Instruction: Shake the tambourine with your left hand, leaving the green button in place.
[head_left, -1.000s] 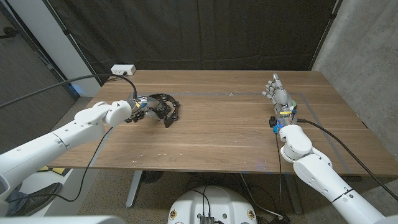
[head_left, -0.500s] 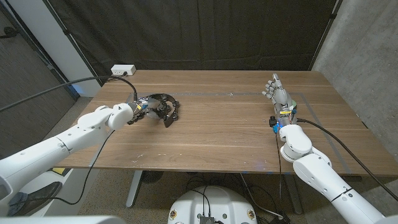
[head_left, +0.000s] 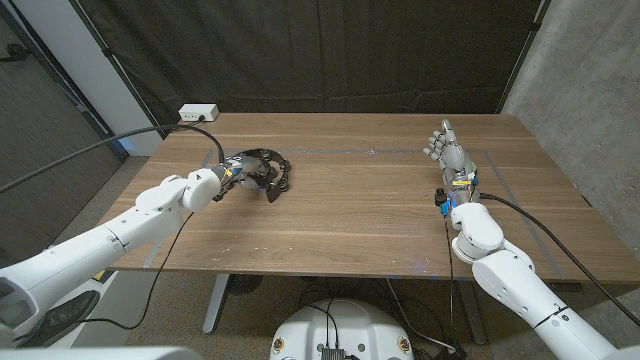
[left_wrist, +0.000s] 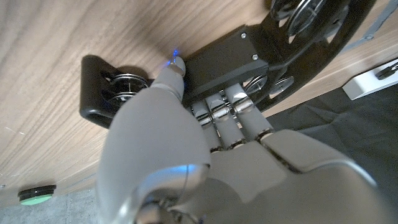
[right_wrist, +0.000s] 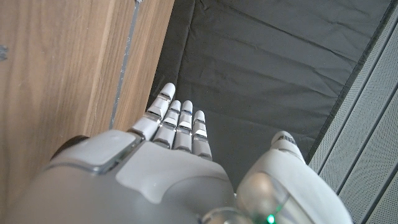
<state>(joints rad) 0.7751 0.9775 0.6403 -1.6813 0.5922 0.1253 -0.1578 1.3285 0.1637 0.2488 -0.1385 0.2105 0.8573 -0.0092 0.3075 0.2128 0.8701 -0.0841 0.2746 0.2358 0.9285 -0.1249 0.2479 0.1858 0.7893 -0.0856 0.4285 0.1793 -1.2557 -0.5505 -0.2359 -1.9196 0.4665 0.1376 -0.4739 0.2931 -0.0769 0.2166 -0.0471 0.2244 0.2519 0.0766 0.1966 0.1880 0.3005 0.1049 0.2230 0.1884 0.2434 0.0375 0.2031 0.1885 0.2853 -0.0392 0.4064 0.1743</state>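
Left hand (head_left: 232, 171) grips black tambourine (head_left: 266, 172), far-left tabletop (head_left: 340, 215) | right hand (head_left: 447, 148) empty, fingers apart, far right | green button (left_wrist: 34, 196) near tabletop edge | advice: hold firmly, shake short, stay clear of button

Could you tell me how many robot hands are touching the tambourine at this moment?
1: the left hand grips the tambourine on the table's left side. The right hand stands apart at the right, holding nothing.
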